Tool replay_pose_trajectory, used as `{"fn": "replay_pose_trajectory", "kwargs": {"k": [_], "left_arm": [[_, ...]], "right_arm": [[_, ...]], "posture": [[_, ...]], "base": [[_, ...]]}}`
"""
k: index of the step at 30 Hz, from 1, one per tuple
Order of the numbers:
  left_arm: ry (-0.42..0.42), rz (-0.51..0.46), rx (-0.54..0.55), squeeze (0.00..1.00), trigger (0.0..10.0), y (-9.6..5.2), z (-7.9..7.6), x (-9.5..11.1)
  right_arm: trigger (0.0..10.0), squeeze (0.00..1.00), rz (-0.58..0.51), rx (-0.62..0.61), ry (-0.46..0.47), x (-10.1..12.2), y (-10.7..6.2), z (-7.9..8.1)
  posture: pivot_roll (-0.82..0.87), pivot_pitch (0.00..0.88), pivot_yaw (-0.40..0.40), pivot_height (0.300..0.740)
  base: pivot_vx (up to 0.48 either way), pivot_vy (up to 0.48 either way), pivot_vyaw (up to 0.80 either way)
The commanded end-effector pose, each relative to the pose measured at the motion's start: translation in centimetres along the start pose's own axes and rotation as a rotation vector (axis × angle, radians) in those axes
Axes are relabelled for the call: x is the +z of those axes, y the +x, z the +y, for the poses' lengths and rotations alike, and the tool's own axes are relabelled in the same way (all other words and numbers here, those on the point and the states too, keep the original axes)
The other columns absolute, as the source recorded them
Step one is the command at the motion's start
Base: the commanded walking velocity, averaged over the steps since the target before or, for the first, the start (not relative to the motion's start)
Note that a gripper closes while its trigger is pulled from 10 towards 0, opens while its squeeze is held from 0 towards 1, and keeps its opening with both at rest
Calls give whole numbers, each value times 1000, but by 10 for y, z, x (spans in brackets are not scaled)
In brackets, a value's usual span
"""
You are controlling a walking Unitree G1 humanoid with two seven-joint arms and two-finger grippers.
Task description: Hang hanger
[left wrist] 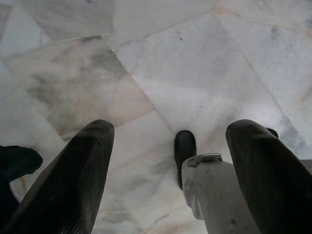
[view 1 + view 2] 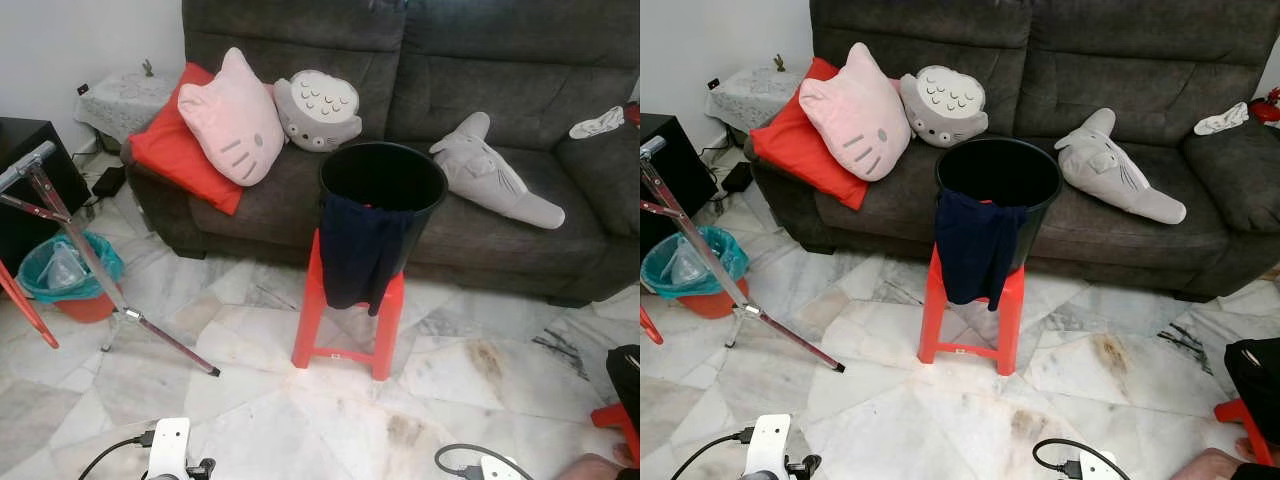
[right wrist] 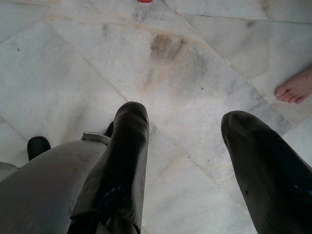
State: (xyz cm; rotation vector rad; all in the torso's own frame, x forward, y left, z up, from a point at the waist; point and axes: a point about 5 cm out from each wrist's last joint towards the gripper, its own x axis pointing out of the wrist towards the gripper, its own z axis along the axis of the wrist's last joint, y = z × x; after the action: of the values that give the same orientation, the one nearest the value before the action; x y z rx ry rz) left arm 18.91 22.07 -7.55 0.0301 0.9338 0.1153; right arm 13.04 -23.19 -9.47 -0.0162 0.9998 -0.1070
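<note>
A black bucket stands on a red stool at 12 o'clock, on the marble floor just before a grey sofa. A dark cloth hangs over the bucket's near rim; whether a hanger is with it cannot be told. On the sofa lie a pink pillow, a red cushion and two grey plush toys. At 9 o'clock slants a metal stand beside a teal bin. The left gripper hangs over the floor, jaws wide and holding nothing. The right gripper likewise, jaws wide, a person's bare foot near
</note>
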Motion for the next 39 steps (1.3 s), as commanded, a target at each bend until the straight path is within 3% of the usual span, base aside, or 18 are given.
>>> {"fn": "replay_pose_trajectory", "kwargs": {"k": [1, 8, 17, 39], "left_arm": [[2, 17, 14, 0, 10000, -1, 4, -5], [14, 13, 5, 0, 10000, -2, 8, -6], [90, 35, -56, 0, 10000, -2, 8, -7], [77, 40, -44, 0, 10000, -2, 8, -5]], "right_arm": [[10000, 0, 4, -11, 22, -3, -1, 1], [10000, 0, 8, -24, 73, -8, -2, 4], [10000, 0, 10, -8, 93, -11, -2, 6], [10000, 0, 7, -42, 149, -10, -2, 5]], "posture": [[35, 0, -17, 740], [28, 0, 8, 740], [17, 0, 21, 740], [11, 0, 25, 740]], "base": [[0, 0, 0], [0, 0, 0], [0, 0, 0], [0, 0, 0]]}}
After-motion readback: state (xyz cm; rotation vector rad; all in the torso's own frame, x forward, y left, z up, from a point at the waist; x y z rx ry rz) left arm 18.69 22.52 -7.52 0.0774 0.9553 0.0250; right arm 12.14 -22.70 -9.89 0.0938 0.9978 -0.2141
